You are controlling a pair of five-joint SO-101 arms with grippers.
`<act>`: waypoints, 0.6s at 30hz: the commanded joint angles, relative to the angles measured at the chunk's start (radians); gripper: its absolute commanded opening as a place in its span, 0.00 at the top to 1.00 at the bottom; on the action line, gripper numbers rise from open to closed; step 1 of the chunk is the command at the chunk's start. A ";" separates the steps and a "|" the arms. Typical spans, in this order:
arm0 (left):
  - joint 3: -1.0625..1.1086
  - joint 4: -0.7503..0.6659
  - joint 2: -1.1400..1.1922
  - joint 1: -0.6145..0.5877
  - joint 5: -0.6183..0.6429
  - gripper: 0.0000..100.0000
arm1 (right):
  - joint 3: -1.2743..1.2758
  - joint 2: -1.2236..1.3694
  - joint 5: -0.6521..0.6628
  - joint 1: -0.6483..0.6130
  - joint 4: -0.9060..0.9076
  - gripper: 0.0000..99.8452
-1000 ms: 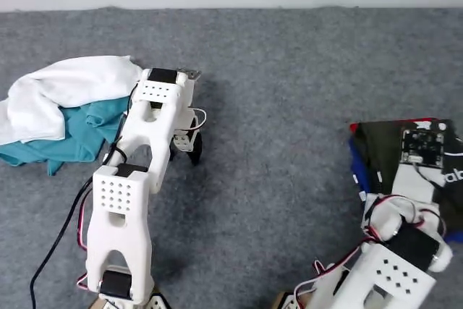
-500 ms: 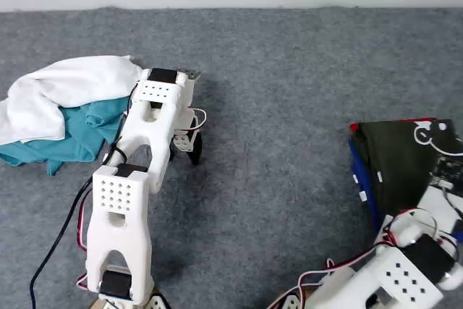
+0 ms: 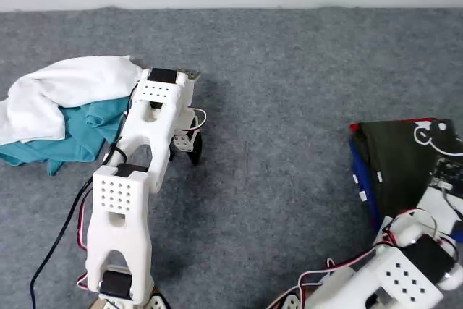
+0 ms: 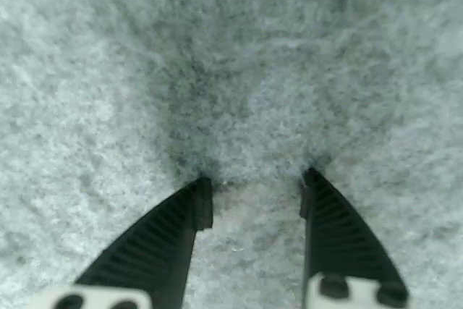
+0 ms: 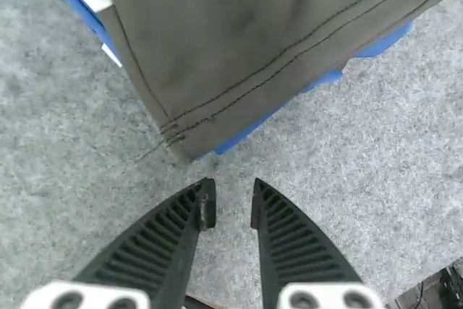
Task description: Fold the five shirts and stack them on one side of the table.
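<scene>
A folded stack lies at the table's right edge, with a dark olive shirt (image 3: pixel 401 161) on top of a blue shirt (image 3: pixel 359 179) and a red edge (image 3: pixel 354 127) at the back. In the right wrist view, my right gripper (image 5: pixel 230 204) hovers over bare carpet just off the corner of the dark olive shirt (image 5: pixel 253 34) and the blue shirt (image 5: pixel 311 81); its fingers stand a narrow gap apart and hold nothing. A crumpled white shirt (image 3: pixel 65 95) lies over a teal shirt (image 3: pixel 72 139) at the left. My left gripper (image 4: pixel 257 189) is open with its tips on the carpet, right of that pile.
Grey carpet (image 3: pixel 289 106) covers the table, with wide free room in the middle between the pile and the stack. The left arm (image 3: pixel 137 179) stretches from the front edge towards the pile. A pale wall borders the back.
The right arm drew back from over the stack towards the front right corner, uncovering the dark shirt's top. The left arm and the crumpled pile stayed put.
</scene>
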 commanded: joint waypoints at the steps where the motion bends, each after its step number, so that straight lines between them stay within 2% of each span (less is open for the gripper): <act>1: 0.077 0.025 0.011 -0.002 -0.003 0.80 | -0.005 -0.015 0.014 0.010 0.004 0.90; 18: 0.077 0.025 0.011 -0.002 -0.003 0.80 | -0.006 -0.015 0.014 0.013 0.010 0.90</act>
